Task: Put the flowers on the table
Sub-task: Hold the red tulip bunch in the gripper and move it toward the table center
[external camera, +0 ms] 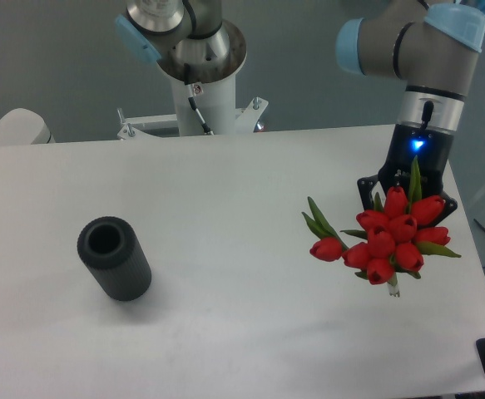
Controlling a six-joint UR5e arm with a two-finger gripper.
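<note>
**Tulips in the claw, over the right of the worktop**

The claw looks closed around the flowers, though blooms hide its fingertips and the stems. The bunch hangs heads toward the camera above the worktop, a pale stem end showing below. I judge it light, soft and easily crushed (petals especially); the tied stems are the place to hold. Count: one bunch, about nine red heads; one black ribbed cylinder, well apart at left
</note>
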